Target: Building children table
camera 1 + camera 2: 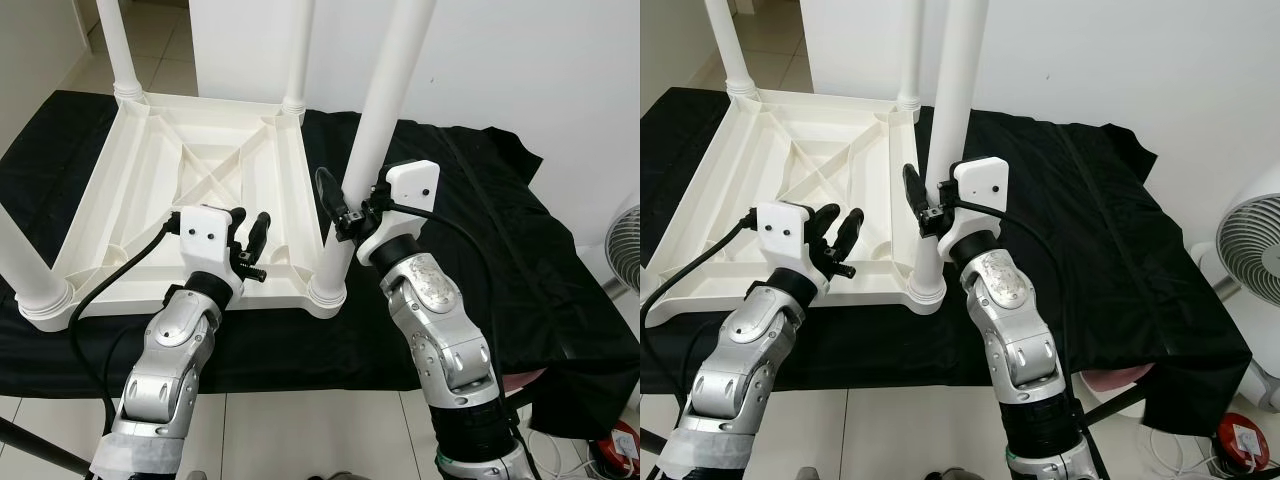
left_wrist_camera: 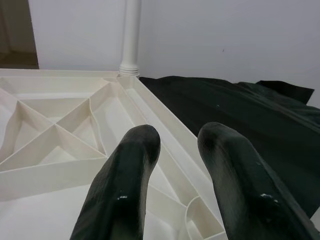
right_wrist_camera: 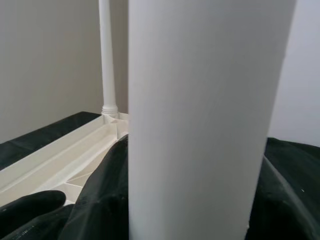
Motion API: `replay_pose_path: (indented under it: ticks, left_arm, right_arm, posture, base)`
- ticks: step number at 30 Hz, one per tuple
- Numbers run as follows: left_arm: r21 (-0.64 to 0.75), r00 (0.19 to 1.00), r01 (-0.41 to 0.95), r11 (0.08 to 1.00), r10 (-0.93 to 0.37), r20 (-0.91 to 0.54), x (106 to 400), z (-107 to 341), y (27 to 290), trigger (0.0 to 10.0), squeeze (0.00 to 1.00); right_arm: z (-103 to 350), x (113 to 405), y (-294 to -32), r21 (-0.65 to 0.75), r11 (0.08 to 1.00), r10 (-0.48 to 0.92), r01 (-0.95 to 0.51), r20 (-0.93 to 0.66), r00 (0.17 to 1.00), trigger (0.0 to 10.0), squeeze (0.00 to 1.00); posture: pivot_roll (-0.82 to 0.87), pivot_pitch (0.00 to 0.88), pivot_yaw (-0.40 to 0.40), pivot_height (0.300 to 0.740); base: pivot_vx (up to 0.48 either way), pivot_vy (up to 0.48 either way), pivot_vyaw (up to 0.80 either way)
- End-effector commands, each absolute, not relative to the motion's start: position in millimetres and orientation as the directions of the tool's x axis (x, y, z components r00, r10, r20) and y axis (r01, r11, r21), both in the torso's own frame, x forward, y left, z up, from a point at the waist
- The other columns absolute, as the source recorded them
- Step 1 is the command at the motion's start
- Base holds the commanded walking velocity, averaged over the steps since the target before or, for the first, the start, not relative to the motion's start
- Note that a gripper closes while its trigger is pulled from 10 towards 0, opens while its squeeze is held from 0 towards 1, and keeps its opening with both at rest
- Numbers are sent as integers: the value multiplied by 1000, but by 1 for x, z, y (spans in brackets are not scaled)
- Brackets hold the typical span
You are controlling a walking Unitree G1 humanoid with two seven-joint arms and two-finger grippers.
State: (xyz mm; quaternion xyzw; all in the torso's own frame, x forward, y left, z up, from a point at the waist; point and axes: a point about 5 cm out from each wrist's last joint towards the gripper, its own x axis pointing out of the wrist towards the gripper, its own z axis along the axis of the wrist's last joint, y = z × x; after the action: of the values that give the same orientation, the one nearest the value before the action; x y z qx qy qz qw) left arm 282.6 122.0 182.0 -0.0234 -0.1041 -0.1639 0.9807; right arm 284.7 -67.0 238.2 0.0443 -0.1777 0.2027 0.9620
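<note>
Table top [image 1: 150, 160]: white plastic, upside down on black cloth [image 1: 480, 240], ribbed underside facing up
Legs: all 4 standing in corner sockets; near-right leg [image 1: 385, 90] is the one being worked, leans a bit off vertical vs the others
Near-right socket [image 1: 327, 292]: leg base sits in it, at table corner closest to robot; can't tell if fully seated
Right gripper [image 1: 338, 205]: clamped around near-right leg, partway up the shaft, well above socket; wrist view has the white tube between the black fingers
Left gripper [image 1: 250, 240]: fingers apart, holding nothing, hovering over table's near rim, just beside the socket corner
Step (judgement): prob. pressing/twisting last leg home; task looks near done
Risk 1: leg tilted, so pushing down now could jam it crooked in socket or pop it out
Risk 2: table not braced, left gripper not touching it, so sideways force from right arm could slide the whole top on the cloth, cloth bunches
Risk 3: tall legs, light plastic; hard shove could rock table & loosen the other legs
Fan [image 1: 1250, 250]: at far right, well apart, no issue
</note>
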Motion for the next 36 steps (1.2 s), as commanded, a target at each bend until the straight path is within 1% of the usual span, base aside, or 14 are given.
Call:
replay_pose_path:
  ticks: [1,2,9,14,18,19,20,21,22,23,24,32,36]
  left_arm:
    - [-7,911,362,932,-353,213,282,181,116,10000,0]
    - [-3,912,360,933,-351,212,282,181,115,10000,0]
    - [0,916,346,938,-338,214,283,181,119,10000,0]
    - [8,915,342,940,-335,222,286,182,120,10000,0]
    - [6,915,344,939,-337,224,286,183,120,10000,0]
    - [5,914,346,938,-338,224,286,183,120,10000,0]
    - [3,914,347,938,-339,223,286,182,119,10000,0]
    - [4,914,347,938,-339,223,287,183,119,10000,0]
    - [4,914,347,938,-339,223,287,183,119,10000,0]
    - [0,913,350,937,-342,223,287,183,118,10000,0]
    - [3,913,351,936,-343,222,287,183,118,10000,0]
    - [7,914,347,938,-340,221,286,183,119,10000,0]
    - [6,915,344,939,-337,220,286,182,120,10000,0]
  right_arm:
    - [234,287,-73,19,933,334,-360,329,883,9137,0]
    - [233,287,-74,35,937,319,-347,317,893,10000,0]
    - [230,289,-78,67,948,278,-310,294,915,10000,0]
    - [225,293,-86,131,961,207,-245,248,946,10000,0]
    - [223,293,-87,156,959,197,-237,236,952,10000,0]
    - [222,293,-88,164,959,192,-233,231,954,4667,0]
    - [222,293,-88,169,958,189,-230,228,955,8000,0]
    - [222,293,-88,177,958,185,-227,224,957,6863,0]
    - [222,293,-88,177,958,185,-227,224,957,6863,0]
    - [221,293,-88,177,958,184,-225,221,958,9843,0]
    - [221,293,-88,181,958,180,-220,216,960,10000,0]
    - [219,293,-88,196,958,170,-209,199,965,10000,0]
    - [218,294,-91,233,954,146,-189,187,971,10000,0]
  posture:
    - [35,51,-117,740]
    - [35,49,-115,740]
    - [35,44,-112,740]
    - [32,38,-104,740]
    - [30,38,-99,740]
    - [28,38,-96,740]
    - [28,37,-94,740]
    - [28,39,-93,740]
    - [28,39,-93,740]
    - [28,40,-92,740]
    - [29,41,-92,740]
    - [34,46,-89,740]
    - [32,49,-87,740]
  base:
    - [0,0,0]
    - [0,0,0]
    - [0,0,0]
    - [0,0,0]
    - [0,0,0]
    - [0,0,0]
    - [0,0,0]
    - [0,0,0]
    - [0,0,0]
    - [0,0,0]
    - [0,0,0]
    - [0,0,0]
    - [0,0,0]
